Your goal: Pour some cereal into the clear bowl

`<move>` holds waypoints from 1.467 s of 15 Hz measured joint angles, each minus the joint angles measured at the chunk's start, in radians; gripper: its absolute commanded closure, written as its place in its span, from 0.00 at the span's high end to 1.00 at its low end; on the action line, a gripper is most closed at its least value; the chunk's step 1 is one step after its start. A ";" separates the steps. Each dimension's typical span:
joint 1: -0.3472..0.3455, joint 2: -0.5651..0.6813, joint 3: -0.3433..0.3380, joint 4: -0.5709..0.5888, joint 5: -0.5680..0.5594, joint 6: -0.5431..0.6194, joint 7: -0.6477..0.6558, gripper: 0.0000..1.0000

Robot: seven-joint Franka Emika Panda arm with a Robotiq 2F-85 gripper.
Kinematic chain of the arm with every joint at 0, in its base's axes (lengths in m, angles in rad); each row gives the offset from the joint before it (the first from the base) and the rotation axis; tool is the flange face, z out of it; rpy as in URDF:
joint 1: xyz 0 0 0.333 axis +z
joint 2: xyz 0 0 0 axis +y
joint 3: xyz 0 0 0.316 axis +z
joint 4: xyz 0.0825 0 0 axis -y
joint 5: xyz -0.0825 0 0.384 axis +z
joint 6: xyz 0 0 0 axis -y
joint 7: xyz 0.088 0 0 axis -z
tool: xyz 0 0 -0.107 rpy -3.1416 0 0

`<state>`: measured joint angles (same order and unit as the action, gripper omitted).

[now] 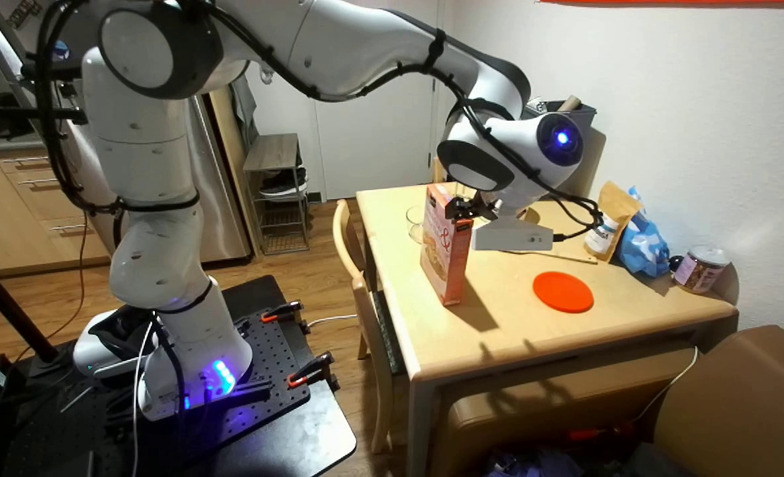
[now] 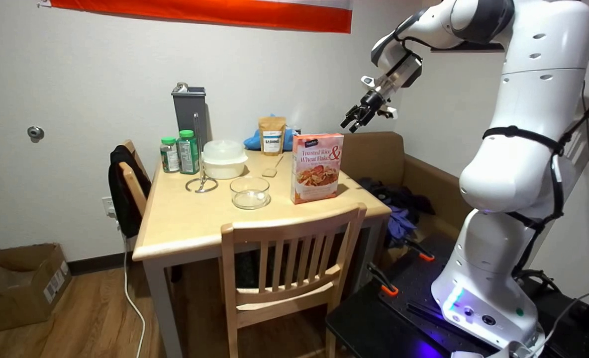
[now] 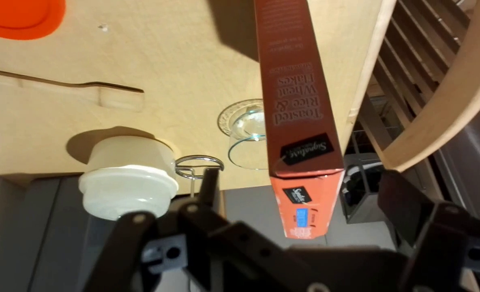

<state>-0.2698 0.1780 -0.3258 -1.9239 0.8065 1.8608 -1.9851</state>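
The cereal box, reddish-brown and pink, stands upright on the table in both exterior views and in the wrist view. The clear bowl stands beside it on the table, apart from the box. The box partly hides the bowl in an exterior view and in the wrist view. My gripper is open and empty, just above and to one side of the box, apart from it. In the wrist view the box top shows between the spread fingers, beyond them.
An orange disc and a wooden spatula lie on the table. A white lidded bowl, a metal stand, green-capped bottles and a brown pouch stand farther back. A wooden chair backs onto the table edge.
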 measured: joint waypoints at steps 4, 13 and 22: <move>-0.051 0.093 0.032 0.098 -0.001 -0.204 -0.050 1.00; -0.143 0.238 0.091 0.309 0.022 -0.390 -0.057 1.00; -0.160 0.336 0.111 0.330 0.169 -0.391 -0.043 1.00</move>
<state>-0.4297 0.5137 -0.2148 -1.5938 0.9755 1.4693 -2.0281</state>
